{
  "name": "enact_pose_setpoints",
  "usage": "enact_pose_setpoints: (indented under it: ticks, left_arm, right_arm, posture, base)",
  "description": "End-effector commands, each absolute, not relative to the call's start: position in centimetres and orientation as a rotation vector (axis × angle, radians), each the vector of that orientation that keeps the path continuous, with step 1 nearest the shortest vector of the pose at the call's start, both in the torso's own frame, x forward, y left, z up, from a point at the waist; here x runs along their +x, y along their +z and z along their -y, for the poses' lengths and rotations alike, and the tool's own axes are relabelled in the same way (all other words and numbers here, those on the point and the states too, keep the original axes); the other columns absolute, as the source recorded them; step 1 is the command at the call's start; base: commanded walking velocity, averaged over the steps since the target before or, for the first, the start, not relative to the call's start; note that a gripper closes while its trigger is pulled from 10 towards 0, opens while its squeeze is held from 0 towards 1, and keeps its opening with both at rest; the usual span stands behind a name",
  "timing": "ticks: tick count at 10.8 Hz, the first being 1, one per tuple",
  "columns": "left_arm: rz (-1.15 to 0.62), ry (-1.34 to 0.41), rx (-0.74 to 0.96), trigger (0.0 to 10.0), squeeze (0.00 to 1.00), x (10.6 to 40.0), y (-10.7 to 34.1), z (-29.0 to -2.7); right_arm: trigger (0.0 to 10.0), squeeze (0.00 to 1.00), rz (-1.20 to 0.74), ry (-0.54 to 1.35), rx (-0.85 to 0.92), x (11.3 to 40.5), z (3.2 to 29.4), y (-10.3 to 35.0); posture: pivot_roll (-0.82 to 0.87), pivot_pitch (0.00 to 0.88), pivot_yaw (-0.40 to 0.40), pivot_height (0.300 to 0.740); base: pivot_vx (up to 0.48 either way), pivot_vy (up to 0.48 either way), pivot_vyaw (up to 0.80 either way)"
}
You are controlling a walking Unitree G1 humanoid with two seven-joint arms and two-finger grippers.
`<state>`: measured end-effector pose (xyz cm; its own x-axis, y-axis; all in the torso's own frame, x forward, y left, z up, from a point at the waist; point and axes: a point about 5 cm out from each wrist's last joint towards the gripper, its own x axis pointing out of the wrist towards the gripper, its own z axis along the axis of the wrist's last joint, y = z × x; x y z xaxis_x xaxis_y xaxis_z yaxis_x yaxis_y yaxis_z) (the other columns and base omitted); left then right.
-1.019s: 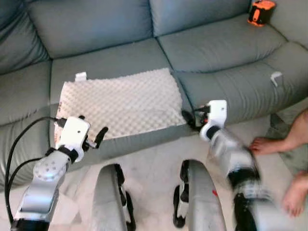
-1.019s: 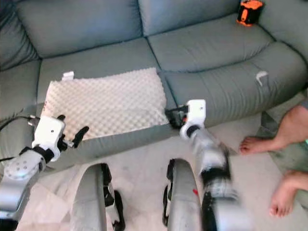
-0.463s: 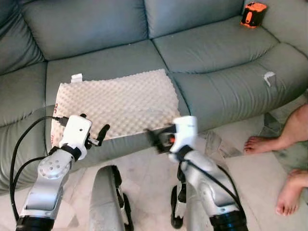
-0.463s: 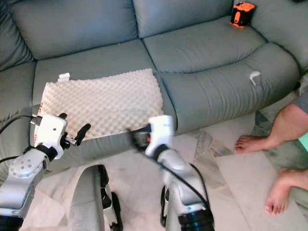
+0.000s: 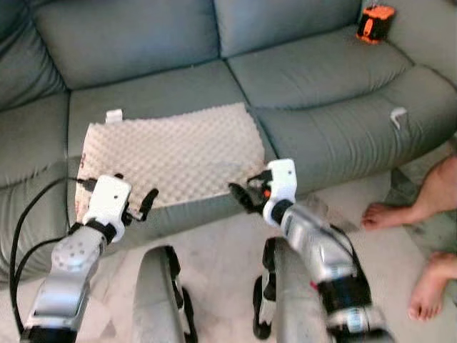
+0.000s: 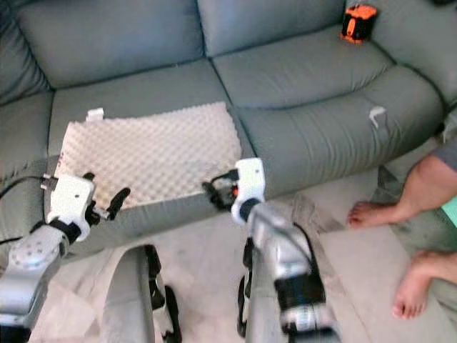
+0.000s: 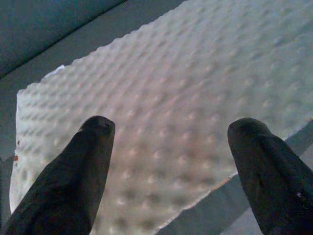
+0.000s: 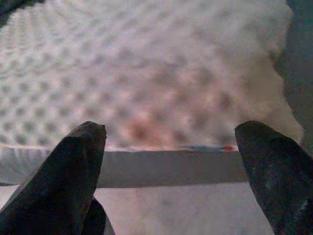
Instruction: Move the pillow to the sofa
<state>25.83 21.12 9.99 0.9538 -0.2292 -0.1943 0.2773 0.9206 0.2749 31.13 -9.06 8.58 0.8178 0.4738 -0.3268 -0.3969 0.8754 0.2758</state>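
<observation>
Both claws hang spread wide and hold nothing just off the seat's front edge, the left claw (image 5: 143, 205) and right claw (image 5: 246, 194) near the two front corners. Beyond them the cream, bumpy-textured rectangular pillow (image 5: 171, 153) lies flat on the smooth grey leather sofa (image 5: 314, 78).

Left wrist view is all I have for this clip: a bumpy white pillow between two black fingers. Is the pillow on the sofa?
Observer: Yes, the pillow lies flat on the grey sofa seat, near its front edge.
Operator: Where is the other gripper?
Observer: The right gripper hangs open at the pillow's front right corner, not holding it.
Operator: And mine?
Observer: The left gripper is open too, in front of the pillow's front left edge.
Operator: Anything else around?
Observer: An orange and black object sits on the far right seat, and a person's bare feet are on the floor.
</observation>
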Motion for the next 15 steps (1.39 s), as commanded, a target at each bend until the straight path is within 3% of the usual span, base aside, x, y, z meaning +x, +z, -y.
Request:
enact_pose_setpoints:
  ticks: [1, 5, 10, 15]
  left_arm:
    - [-0.174, -0.251, 0.315, 10.0, 0.0, 25.4, 9.9, -21.6]
    - [-0.186, -0.244, 0.325, 10.0, 0.0, 24.6, 10.0, -22.2]
    - [-0.216, -0.214, 0.33, 10.0, 0.0, 23.0, 10.0, -22.9]
    - [-0.203, -0.2, 0.321, 10.0, 0.0, 24.2, 9.7, -22.5]
  right_arm:
    - [10.0, 0.0, -0.417, 0.474, 0.214, 31.3, 9.1, 7.9]
    - [10.0, 0.0, -0.402, 0.508, 0.192, 32.5, 8.5, 7.8]
    - [10.0, 0.0, -0.302, 0.498, 0.123, 36.3, 6.6, 10.2]
    - [10.0, 0.0, -0.286, 0.517, 0.192, 34.0, 5.0, 9.2]
  posture:
    - [0.09, 0.219, 0.011, 0.59]
    - [0.11, 0.253, 0.011, 0.59]
    - [0.13, 0.296, -0.014, 0.59]
    - [0.09, 0.24, -0.021, 0.59]
  base:
    - [0.0, 0.0, 0.0]
    - [0.0, 0.0, 0.0]
    - [0.0, 0.0, 0.0]
    - [0.0, 0.0, 0.0]
